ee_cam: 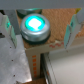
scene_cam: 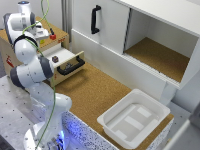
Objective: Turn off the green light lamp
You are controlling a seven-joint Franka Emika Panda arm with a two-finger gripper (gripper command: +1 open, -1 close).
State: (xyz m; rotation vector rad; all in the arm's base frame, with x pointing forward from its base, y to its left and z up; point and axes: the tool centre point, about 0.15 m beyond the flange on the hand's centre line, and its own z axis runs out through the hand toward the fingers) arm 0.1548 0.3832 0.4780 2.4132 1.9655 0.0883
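Note:
In the wrist view the lamp is a round push light with a silver rim and a dome glowing bright green. It sits on the wooden box top. My gripper is open above it, with one finger on each side of the lamp and not touching it. In the exterior view the gripper hangs over the wooden box at the exterior view's left, and the hand hides the lamp there.
A small red object lies on the box top beside the hand. The box's drawer is pulled open, with a black handle and a small dark item inside. A white cabinet stands behind, and a white tub sits on the cork surface.

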